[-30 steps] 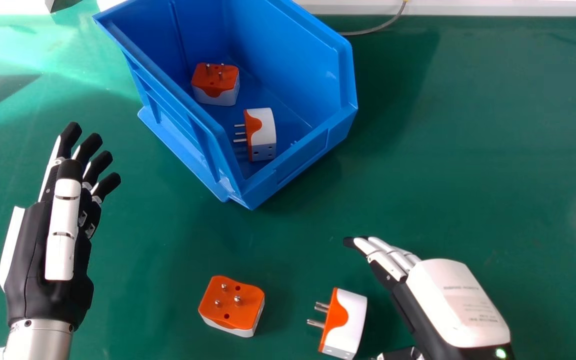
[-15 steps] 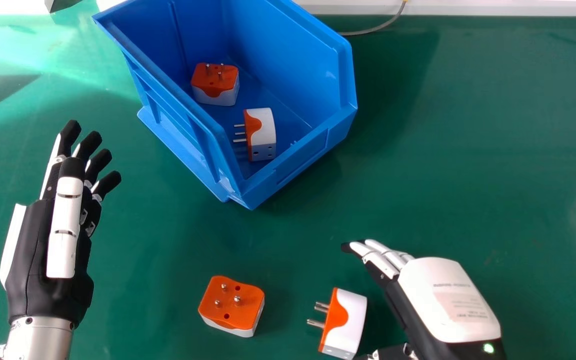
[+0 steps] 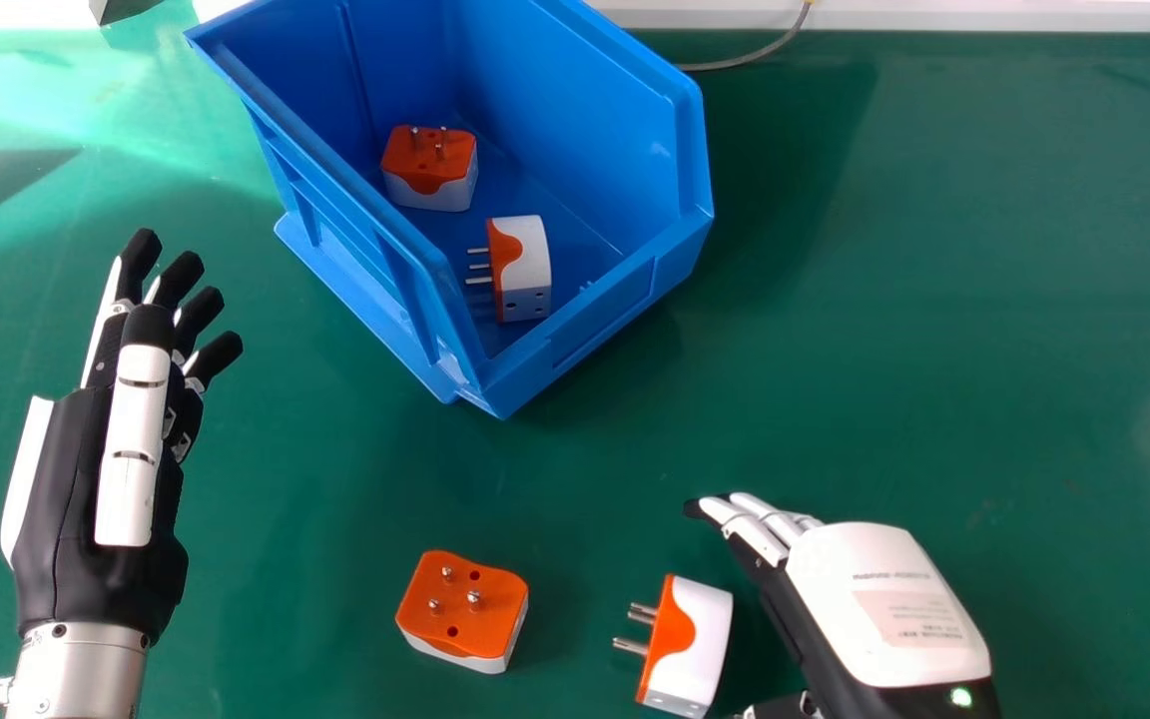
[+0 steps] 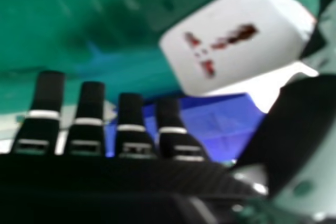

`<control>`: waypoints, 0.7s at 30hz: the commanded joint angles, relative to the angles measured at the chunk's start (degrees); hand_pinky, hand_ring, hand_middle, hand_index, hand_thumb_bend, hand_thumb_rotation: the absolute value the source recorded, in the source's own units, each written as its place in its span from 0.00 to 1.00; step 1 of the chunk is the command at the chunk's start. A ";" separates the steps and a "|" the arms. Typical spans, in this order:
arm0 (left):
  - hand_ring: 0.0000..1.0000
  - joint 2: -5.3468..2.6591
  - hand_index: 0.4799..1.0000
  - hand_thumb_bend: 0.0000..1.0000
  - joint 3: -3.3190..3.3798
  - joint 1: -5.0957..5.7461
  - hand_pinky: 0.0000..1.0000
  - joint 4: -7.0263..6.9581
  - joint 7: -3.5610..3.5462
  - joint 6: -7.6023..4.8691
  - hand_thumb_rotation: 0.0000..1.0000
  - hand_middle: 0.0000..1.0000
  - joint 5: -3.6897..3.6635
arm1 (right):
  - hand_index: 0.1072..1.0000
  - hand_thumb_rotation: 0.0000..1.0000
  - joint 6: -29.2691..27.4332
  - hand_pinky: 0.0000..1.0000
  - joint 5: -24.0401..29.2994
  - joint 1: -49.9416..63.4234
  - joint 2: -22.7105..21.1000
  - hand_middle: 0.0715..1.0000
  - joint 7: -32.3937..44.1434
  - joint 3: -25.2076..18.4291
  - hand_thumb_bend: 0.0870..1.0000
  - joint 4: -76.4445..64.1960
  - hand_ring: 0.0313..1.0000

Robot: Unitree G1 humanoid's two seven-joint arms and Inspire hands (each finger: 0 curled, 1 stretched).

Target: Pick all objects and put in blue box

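Note:
In the head view my left hand [image 3: 101, 469] is held open over the table's left side, with nothing in it. My right hand [image 3: 874, 599] is open just right of a white and orange plug adapter [image 3: 700, 639] that lies on its side, pins facing left. The right hand view has this adapter's white socket face [image 4: 236, 40] close to my right hand [image 4: 131, 129]. Left of it, another adapter [image 3: 465, 604] rests pins up. Inside the blue box [image 3: 585, 330] are two more, one pins up [image 3: 430, 170], one on its side [image 3: 522, 268].
The green table [image 3: 934, 300] carries the box at its far middle, beyond both hands. A grey cable [image 3: 755, 52] runs behind the box, near the white edge [image 3: 984, 15] at the back. A grey object [image 3: 121, 8] stands at the far left.
My right hand has moved slightly left and nearer the adapter lying on its side. The left hand has shifted slightly forward. The adapters and box have stayed put.

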 commanded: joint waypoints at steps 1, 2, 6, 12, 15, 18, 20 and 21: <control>0.94 0.68 0.95 0.54 0.42 -0.24 0.91 -1.28 -0.15 -0.37 0.90 0.96 -0.23 | 0.82 0.35 0.88 0.71 -1.21 -0.41 0.13 0.85 0.25 0.55 0.75 -0.85 0.82; 0.94 0.75 0.96 0.54 0.43 -0.29 0.91 -1.20 -0.25 -0.44 0.90 0.96 -0.33 | 0.82 0.35 1.03 0.71 -1.24 -0.57 0.13 0.85 -0.10 0.72 0.75 -0.57 0.82; 0.94 1.03 0.96 0.54 0.48 -0.53 0.91 -0.82 -0.49 -0.69 0.89 0.96 -0.35 | 0.82 0.35 1.91 0.71 -1.63 -1.02 0.37 0.84 -0.16 1.27 0.75 -0.09 0.81; 0.94 1.08 0.96 0.54 0.44 -0.63 0.91 -0.93 -0.57 -0.64 0.90 0.96 -0.55 | 0.82 0.36 4.33 0.71 -2.94 -1.87 0.73 0.84 1.81 2.33 0.75 -0.30 0.81; 0.94 1.09 0.96 0.53 0.48 -0.74 0.91 -0.81 -0.51 -0.68 0.90 0.96 -0.51 | 0.82 0.36 5.26 0.71 -3.59 -2.37 0.97 0.84 1.93 3.04 0.75 0.22 0.81; 0.94 1.14 0.96 0.53 0.43 -0.67 0.91 -1.01 -0.57 -0.70 0.90 0.96 -0.48 | 0.81 0.36 5.54 0.71 -3.96 -2.90 0.98 0.84 1.42 3.63 0.75 1.11 0.81; 0.94 1.14 0.96 0.53 0.43 -0.66 0.91 -1.11 -0.44 -0.63 0.90 0.96 -0.40 | 0.81 0.36 5.99 0.71 -4.13 -3.07 0.91 0.84 2.00 4.01 0.76 1.16 0.81; 0.94 1.13 0.96 0.53 0.44 -0.65 0.91 -1.16 -0.38 -0.61 0.90 0.96 -0.38 | 0.81 0.36 6.05 0.71 -4.13 -3.11 0.86 0.83 1.95 4.15 0.76 1.23 0.81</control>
